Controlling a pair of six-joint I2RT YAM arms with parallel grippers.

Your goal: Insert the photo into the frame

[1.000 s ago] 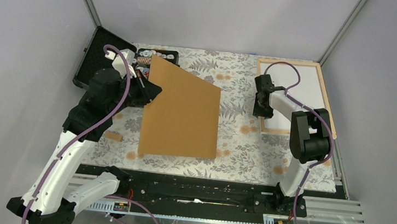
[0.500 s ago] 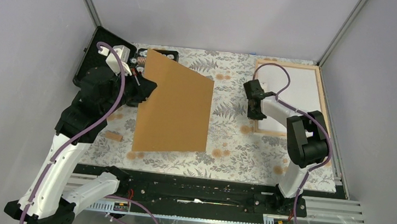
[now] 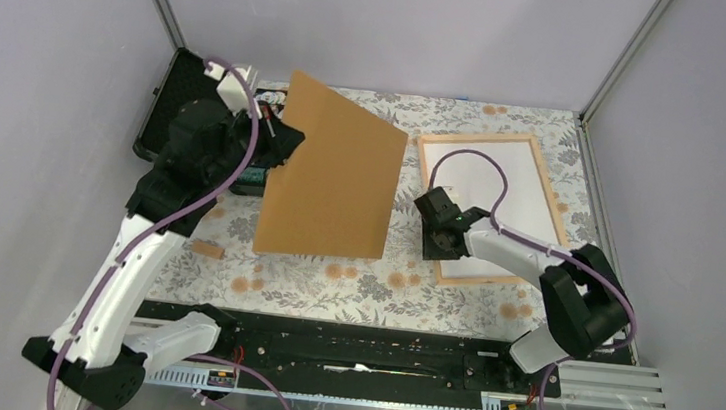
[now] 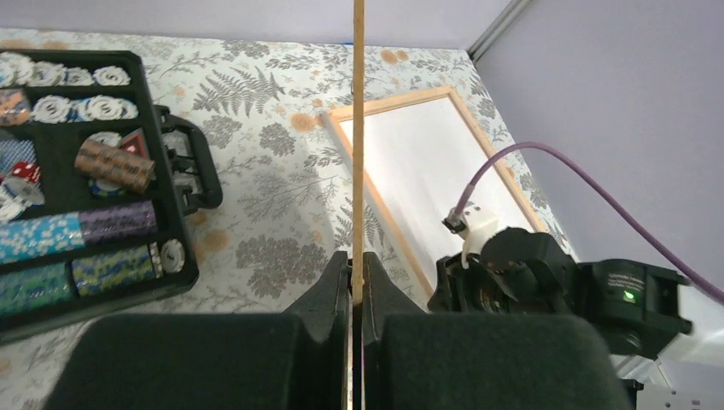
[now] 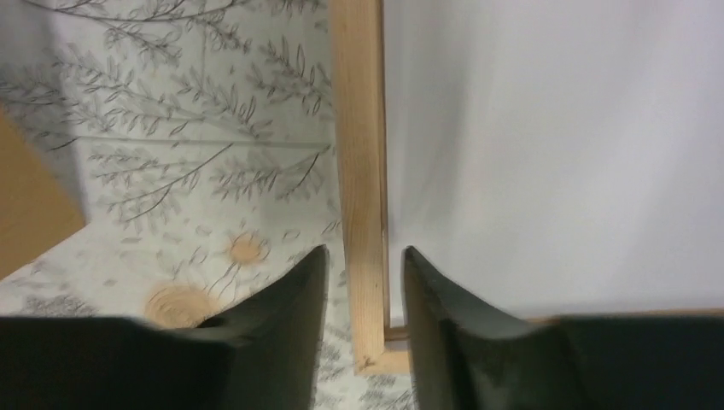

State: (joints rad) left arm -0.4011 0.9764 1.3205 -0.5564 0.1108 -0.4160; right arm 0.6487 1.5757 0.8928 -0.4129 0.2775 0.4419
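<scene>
The frame (image 3: 548,205), thin light wood, lies flat at the right and is turned slightly out of square. A white sheet (image 3: 523,220) fills it, showing only a plain white face like the photo's back. My right gripper (image 3: 435,244) is at the frame's near-left corner. In the right wrist view its jaws (image 5: 364,252) straddle the wooden rail (image 5: 359,171), open, with a small gap on each side. My left gripper (image 3: 279,147) is shut on the edge of a brown cardboard board (image 3: 331,182), which it holds tilted above the table. The left wrist view shows that board edge-on (image 4: 358,128).
An open black case of poker chips (image 3: 162,115) sits at the back left, also in the left wrist view (image 4: 85,213). A small wooden block (image 3: 206,248) lies near the left arm. Grey walls enclose the floral cloth, and a black rail (image 3: 355,350) runs along the near edge.
The frame has slid left and towards the arms, rotating, with my right gripper at its corner. My left arm has lifted the cardboard board higher and further back.
</scene>
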